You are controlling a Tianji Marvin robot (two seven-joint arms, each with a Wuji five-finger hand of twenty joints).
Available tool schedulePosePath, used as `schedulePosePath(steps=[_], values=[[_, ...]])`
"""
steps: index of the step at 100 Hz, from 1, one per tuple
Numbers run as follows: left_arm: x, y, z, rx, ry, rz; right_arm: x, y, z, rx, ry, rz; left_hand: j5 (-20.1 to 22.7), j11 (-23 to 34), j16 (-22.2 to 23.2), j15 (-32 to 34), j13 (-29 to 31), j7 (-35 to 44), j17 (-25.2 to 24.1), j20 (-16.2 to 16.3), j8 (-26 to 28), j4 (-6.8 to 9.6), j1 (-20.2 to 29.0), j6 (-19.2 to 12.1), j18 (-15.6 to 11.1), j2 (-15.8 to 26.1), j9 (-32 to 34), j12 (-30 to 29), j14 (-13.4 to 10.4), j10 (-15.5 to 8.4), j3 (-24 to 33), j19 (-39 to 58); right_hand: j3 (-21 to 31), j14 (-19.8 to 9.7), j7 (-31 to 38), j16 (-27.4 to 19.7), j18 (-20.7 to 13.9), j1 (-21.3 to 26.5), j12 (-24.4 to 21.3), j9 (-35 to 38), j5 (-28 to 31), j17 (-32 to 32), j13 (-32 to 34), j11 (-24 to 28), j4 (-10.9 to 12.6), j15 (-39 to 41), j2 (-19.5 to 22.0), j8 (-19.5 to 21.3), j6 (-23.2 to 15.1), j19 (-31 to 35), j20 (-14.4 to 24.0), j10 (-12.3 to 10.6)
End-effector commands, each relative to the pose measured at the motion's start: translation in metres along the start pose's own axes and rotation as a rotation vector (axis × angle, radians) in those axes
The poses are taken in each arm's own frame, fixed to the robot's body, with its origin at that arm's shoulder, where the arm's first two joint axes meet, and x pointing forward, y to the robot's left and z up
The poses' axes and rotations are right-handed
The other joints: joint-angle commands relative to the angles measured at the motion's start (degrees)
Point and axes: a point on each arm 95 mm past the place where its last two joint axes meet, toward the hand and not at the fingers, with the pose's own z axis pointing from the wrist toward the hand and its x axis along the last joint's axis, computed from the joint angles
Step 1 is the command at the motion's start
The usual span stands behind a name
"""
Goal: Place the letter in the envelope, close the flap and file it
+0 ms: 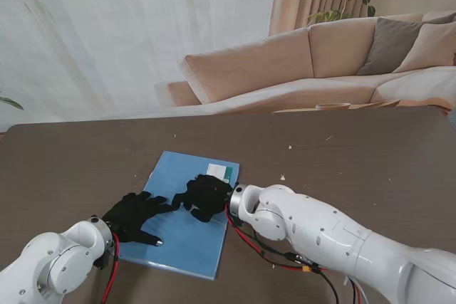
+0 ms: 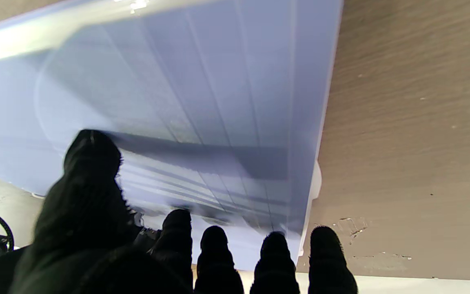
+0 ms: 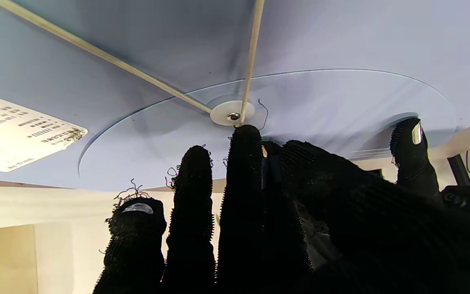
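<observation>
Blue, flat plastic envelope (image 1: 187,218) with a white label (image 1: 217,170) at its far corner lies on the brown wooden table (image 1: 370,161); both black-gloved hands rest on it; the left hand (image 1: 135,216) lies spread flat on its near-left part, grasping nothing; the right hand (image 1: 204,196), fingers (image 3: 239,163) extended at the white string-tie button (image 3: 231,113), holds the tie string between thumb and finger. The sheet looks thin, light, slick and bendy; it is probably best pinned flat and lifted by an edge.
</observation>
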Motion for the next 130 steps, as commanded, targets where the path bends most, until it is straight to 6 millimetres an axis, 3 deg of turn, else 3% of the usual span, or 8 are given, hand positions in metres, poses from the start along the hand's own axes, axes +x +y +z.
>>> schedulePosePath(steps=[1, 25, 69, 130], values=[[0.004, 0.008, 0.001, -0.031, 0.002, -0.008, 0.003, -0.002, 0.002, 0.02, 0.013, 0.0, -3.0, -1.9, 0.8, 0.8, -0.1, -1.8, -0.8, -0.1, -0.4, 0.38, 1.4, -0.7, -1.0, 0.6, -1.1, -1.2, -1.4, -1.4, -0.3, -0.2, 1.8, 0.7, 1.0, -0.9, 0.0, 1.9, 0.7, 2.2, 1.2, 0.3, 0.7, 0.2, -1.1, -0.6, -1.2, -0.9, -0.9, 1.8, 0.0, -0.9], [0.004, 0.007, 0.001, -0.032, 0.001, -0.006, 0.004, -0.001, 0.002, 0.011, 0.018, 0.009, -3.0, -1.9, 0.7, 0.7, -0.1, -2.2, -0.8, -0.1, -0.3, 0.45, 1.6, -0.8, -1.0, 0.6, -1.1, -1.5, -1.3, -1.5, -0.4, -0.3, 1.8, 0.7, 0.8, -1.0, 0.0, 1.6, 0.7, 2.1, 0.8, 0.1, 0.5, -0.3, -1.6, -0.8, -0.9, -1.0, -0.9, 1.8, -0.1, -0.5], [0.004, 0.007, 0.001, -0.034, 0.002, -0.004, 0.002, 0.001, -0.007, 0.007, -0.074, 0.009, -3.0, -2.0, 0.6, 0.7, -0.1, -2.6, -0.8, -0.2, 0.1, 0.54, 2.0, -1.0, -1.0, 0.8, -1.1, -1.8, -1.0, -1.5, -0.7, -0.3, 0.1, 1.9, 0.1, -0.7, 0.4, 0.1, 1.0, -1.4, -0.3, -0.5, -0.6, 0.6, 0.6, -0.5, 1.8, -1.5, -0.7, 1.8, 0.3, 1.3], [0.005, 0.008, 0.003, -0.039, -0.004, -0.003, 0.005, -0.008, 0.0, 0.046, -0.014, 0.018, -3.1, -2.1, 0.4, 0.7, -0.2, -3.6, -0.9, -0.3, 0.1, 0.69, 2.4, -0.7, -1.1, 1.0, -1.1, -2.4, -0.2, -1.5, -1.0, -0.3, 0.8, 1.3, 0.3, -0.8, 0.4, 1.4, 0.6, 0.9, 0.8, -0.2, 0.1, 0.2, -0.3, -0.7, 0.3, -1.5, -0.8, 1.7, 0.2, 0.5]])
